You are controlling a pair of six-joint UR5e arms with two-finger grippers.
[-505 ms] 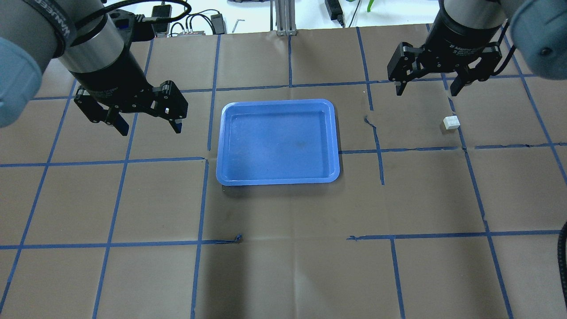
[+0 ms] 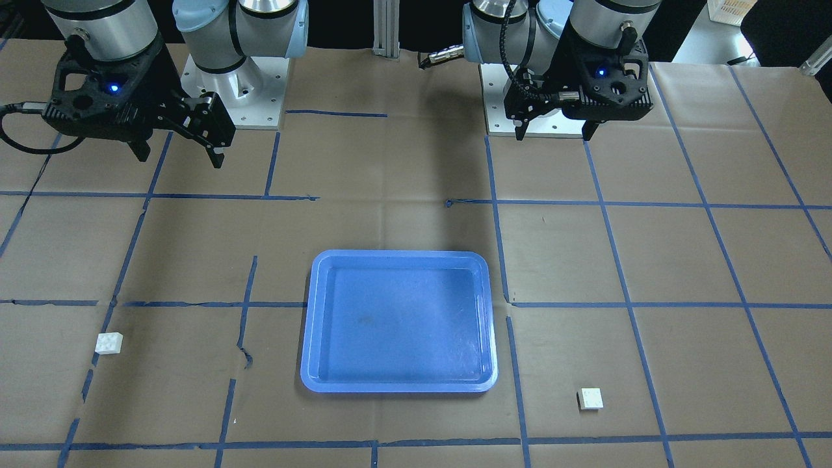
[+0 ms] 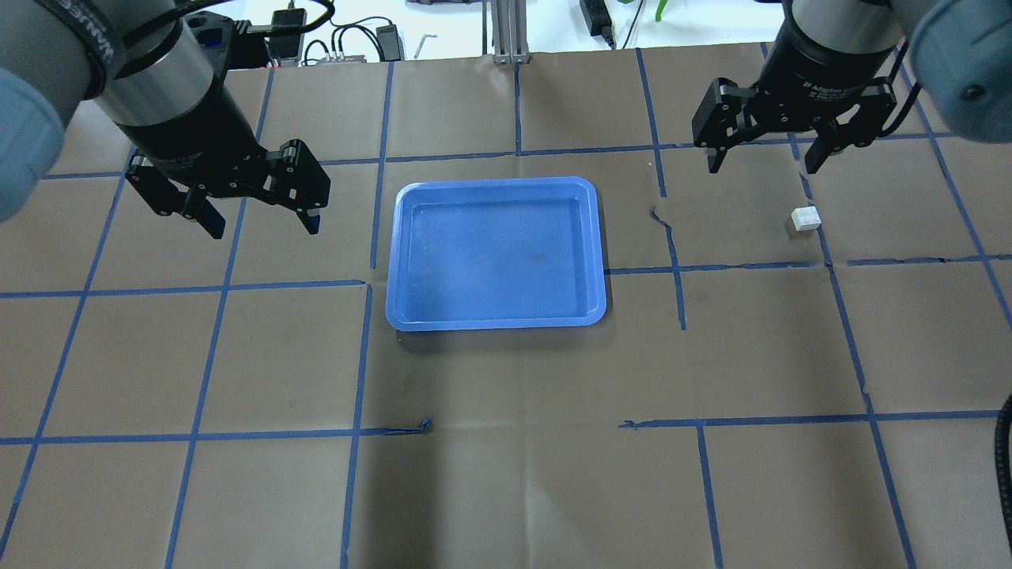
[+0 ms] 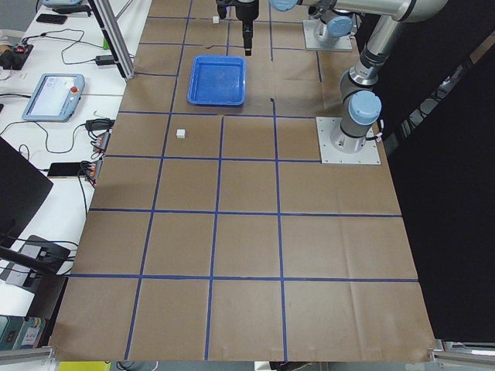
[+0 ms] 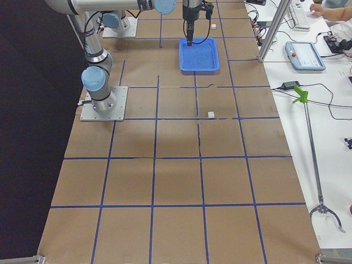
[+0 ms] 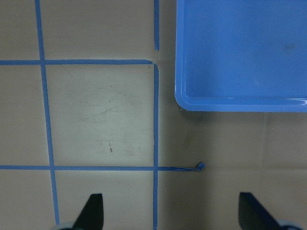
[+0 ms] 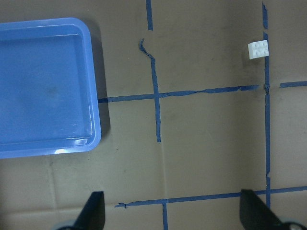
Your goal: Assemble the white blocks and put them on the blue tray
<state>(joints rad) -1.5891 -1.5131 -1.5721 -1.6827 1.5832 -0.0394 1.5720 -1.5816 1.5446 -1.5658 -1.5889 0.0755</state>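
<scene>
The blue tray [image 3: 496, 253] lies empty mid-table; it also shows in the front view [image 2: 398, 325]. One white block [image 3: 805, 219] sits right of the tray, studs up, seen in the front view [image 2: 109, 342] and the right wrist view [image 7: 258, 49]. The other white block [image 2: 590, 398] lies on my left side, beyond the tray; my left arm hides it in the overhead view. My left gripper [image 3: 265, 225] is open and empty, left of the tray. My right gripper [image 3: 764, 162] is open and empty, hovering a little short of the first block.
Brown paper with blue tape grid lines covers the table. The left wrist view shows the tray's corner [image 6: 240, 52] and bare paper. Cables and power supplies [image 3: 348, 39] lie past the table's far edge. Both arm bases [image 2: 227, 97] stand at the near edge.
My left gripper has barely moved. My right gripper has barely moved. The blocks and the tray have stayed put.
</scene>
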